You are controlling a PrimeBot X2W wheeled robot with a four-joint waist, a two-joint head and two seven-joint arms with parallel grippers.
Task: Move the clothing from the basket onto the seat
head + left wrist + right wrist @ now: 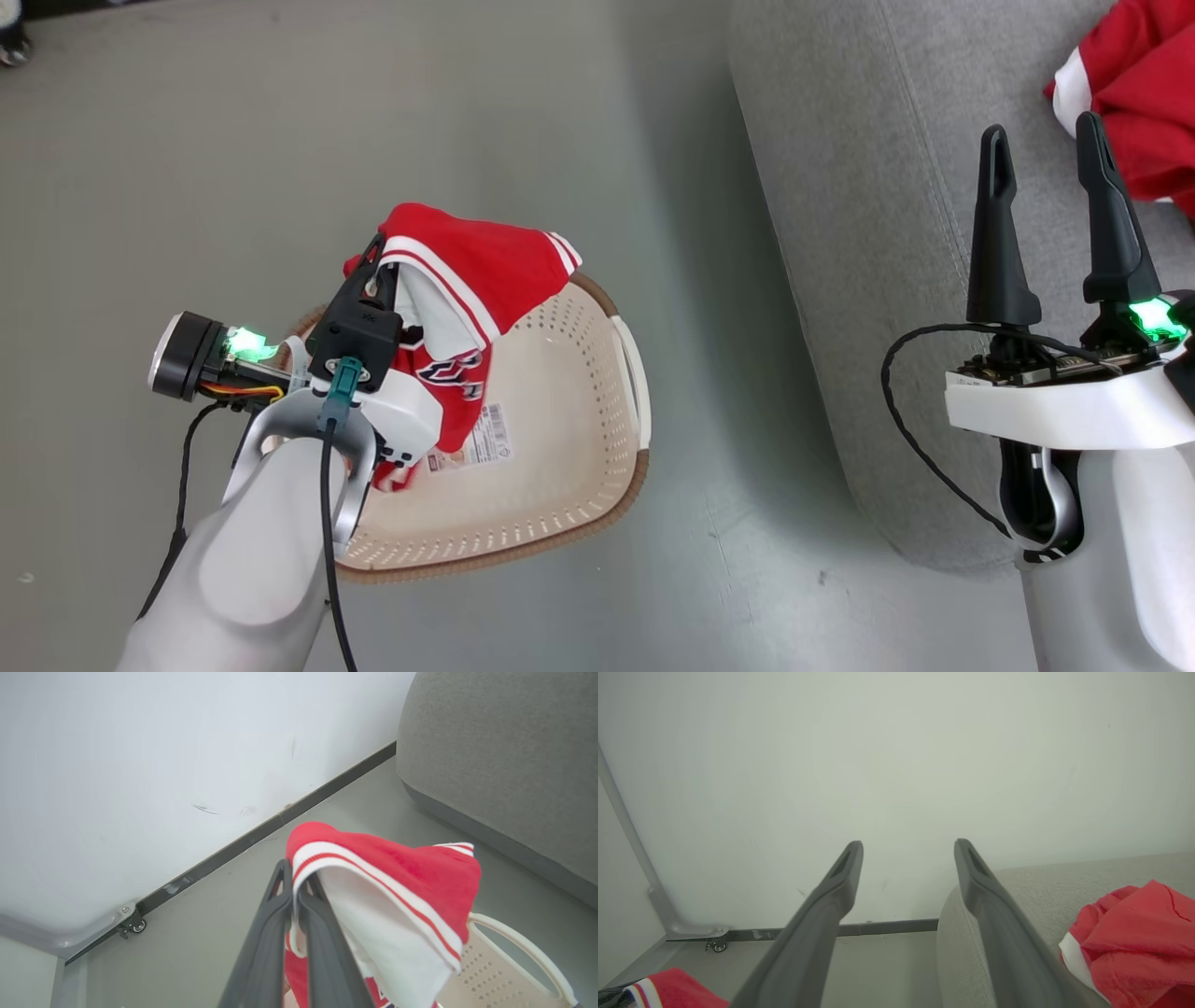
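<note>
The left gripper (375, 264) is pinching a bright red soft garment (476, 266) with white panels and thin red-and-white stripe trim. Its two long dark fingers are pressing almost together on a fold of the striped hem. The cloth is draping over and to one side of the fingers and hanging down into an oval cream-white plastic basket (569, 401) with perforated walls and a brown rim. The lower end of the garment is dangling near the label sticker (481, 439) on the basket's bottom; whether it is touching there cannot be told. The basket is sitting on the grey floor (280, 140), close beside a large grey fabric-upholstered seat (840, 233) with rounded edges. The right gripper (1046, 140) is hovering over that seat with its fingers spread wide apart and gripping nothing, pointing toward a white wall (896, 756). A second red garment (1144, 84) with a white panel is lying bunched on the seat, just beside the right gripper's outer finger.
</note>
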